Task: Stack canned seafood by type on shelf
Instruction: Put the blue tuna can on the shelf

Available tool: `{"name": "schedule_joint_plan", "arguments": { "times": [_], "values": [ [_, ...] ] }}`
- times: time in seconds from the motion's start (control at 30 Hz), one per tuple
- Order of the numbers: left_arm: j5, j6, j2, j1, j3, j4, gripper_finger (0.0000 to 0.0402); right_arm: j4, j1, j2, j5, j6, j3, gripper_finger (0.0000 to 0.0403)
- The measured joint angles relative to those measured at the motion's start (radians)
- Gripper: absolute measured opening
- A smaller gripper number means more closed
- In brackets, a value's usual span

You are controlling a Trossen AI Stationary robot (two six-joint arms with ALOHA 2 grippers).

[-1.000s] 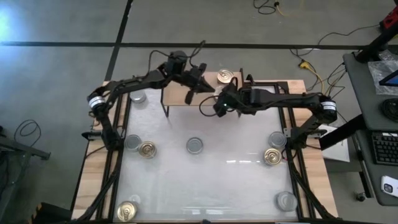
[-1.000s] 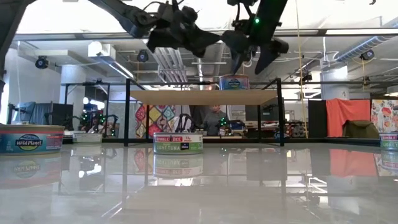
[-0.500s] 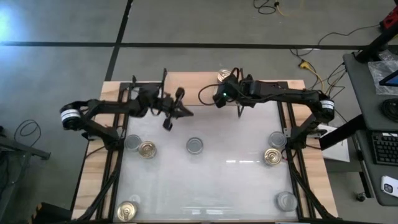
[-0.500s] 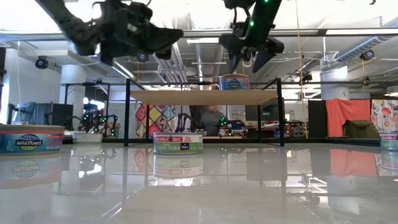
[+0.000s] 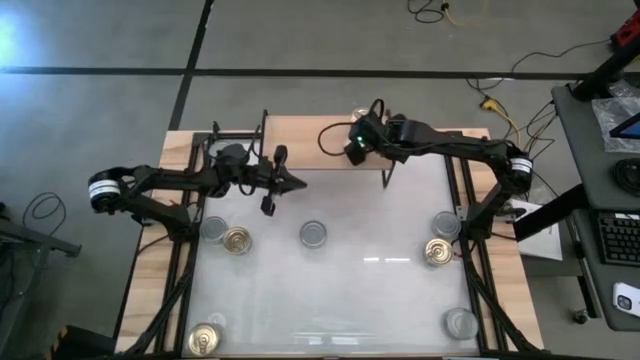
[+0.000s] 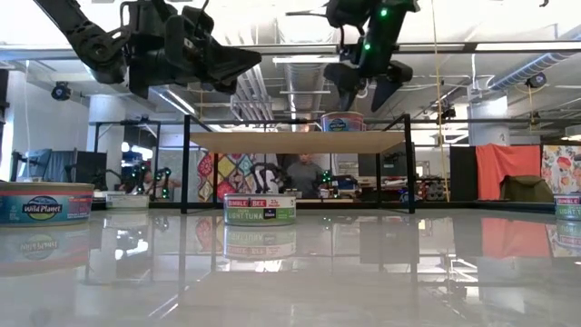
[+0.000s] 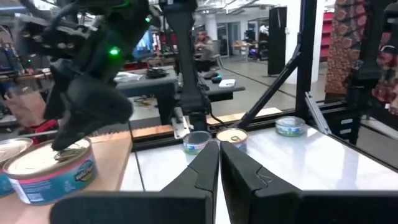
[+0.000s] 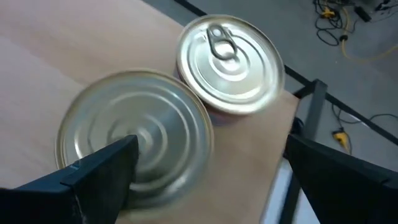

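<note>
The step in hand looks like the release of a tin on the shelf [image 5: 320, 150]. The right gripper [image 8: 205, 165] hovers over the shelf's right end with its fingers spread wide and holding nothing. Straight below it, between the two fingers in the right wrist view, stands a ridged silver-topped tin [image 8: 134, 146]; it appears to sit free on the plank, not clamped. Touching it, or very nearly, is a second tin with a pull tab [image 8: 230, 65] — a different top, so these two may not be of one type, though the labels cannot be read from above.

The left gripper [image 7: 219, 163] hangs above the worktop [image 5: 380, 290] just in front of the shelf's left half, its fingers closed and empty.

The rest of the canned seafood lies well apart from both grippers: a silver-topped tin [image 5: 313, 234] at the worktop's middle, a silver and gold pair at the left [image 5: 228, 236], another pair at the right [image 5: 438, 250], a gold one at the near left corner [image 5: 203, 338] and a silver one at the near right [image 5: 460, 322].

Next, the right arm should lift clear without nudging the two shelf tins, and one arm must go down for a matching tin — the central one is of another brand.
</note>
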Motion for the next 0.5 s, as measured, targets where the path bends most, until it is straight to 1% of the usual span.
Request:
{"name": "schedule_joint_plan", "arguments": {
  "times": [0.2, 0.3, 0.5],
  "values": [
    [0.000, -0.002, -0.002, 0.003, -0.001, -0.041, 0.0000, -0.111, 0.001, -0.007, -0.004, 0.025, 0.002, 0.0398],
    [-0.001, -0.005, -0.004, 0.004, -0.002, -0.053, 0.0000, -0.144, 0.001, -0.011, -0.029, 0.050, 0.003, 0.0398],
    [0.000, 0.009, -0.021, 0.004, -0.002, -0.172, 0.0000, -0.185, 0.001, -0.051, -0.049, 0.079, 0.000, 0.0398]
  ]
}}
